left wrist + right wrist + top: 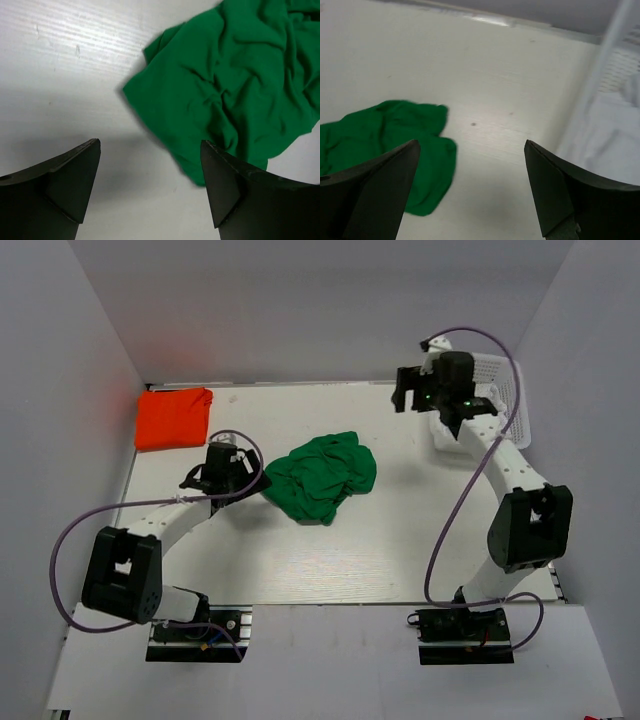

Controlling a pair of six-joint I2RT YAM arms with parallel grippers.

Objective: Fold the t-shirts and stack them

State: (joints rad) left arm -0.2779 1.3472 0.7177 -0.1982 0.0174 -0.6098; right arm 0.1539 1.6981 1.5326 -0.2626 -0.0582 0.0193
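Note:
A deep green t-shirt [320, 478] lies crumpled in the middle of the table. A bright orange-red t-shirt [174, 417] lies folded flat at the back left corner. My left gripper [252, 476] is low beside the green t-shirt's left edge. It is open, with bare table between its fingers [150, 144] and the green cloth [235, 85] just ahead and to the right. My right gripper [409, 398] is raised at the back right, open and holding nothing [470, 143]. From there the green t-shirt [380, 130] shows at lower left.
A white mesh basket [492, 375] stands at the back right under the right arm; its wall [615, 60] fills the right of the right wrist view. White walls enclose the table on the left, back and right.

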